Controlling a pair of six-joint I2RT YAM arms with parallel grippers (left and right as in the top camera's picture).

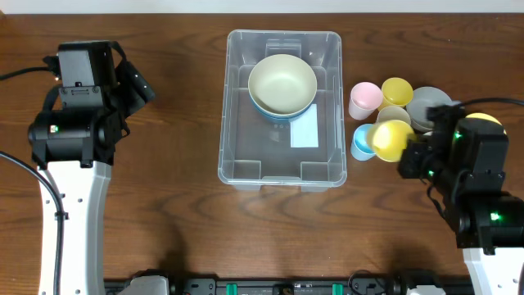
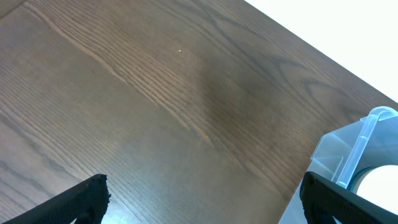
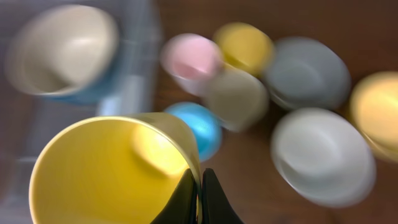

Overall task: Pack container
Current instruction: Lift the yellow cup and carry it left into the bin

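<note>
Our left arm stands up along the left side of the table [image 1: 164,180], its wrist bent so the left gripper [image 1: 141,87] points down and toward the far edge. The jaws are spread wide and hold nothing; in the left wrist view only bare wood lies between them. The container [image 1: 270,152] sits well to the right of that gripper, at the middle of the table, and only one of its clear corners shows at the edge of the wrist view. Inside it, toward the far end, a cream bowl [image 1: 282,80] is nested in a blue bowl [image 1: 268,110], and a white label [image 1: 304,131] lies on the base just beside them.

Right of the container we see a cluster of a pink cup [image 1: 365,98], a second yellow cup [image 1: 397,89], a beige cup [image 1: 395,115], a blue cup [image 1: 359,144] and grey bowls [image 1: 427,106].

Our right arm reaches in from the near right, and the right gripper [image 3: 200,196] is pinched on the rim of a yellow cup [image 3: 112,171]. From overhead, that cup partly covers the blue cup, just outside the container's right wall. The right wrist view is blurred.
</note>
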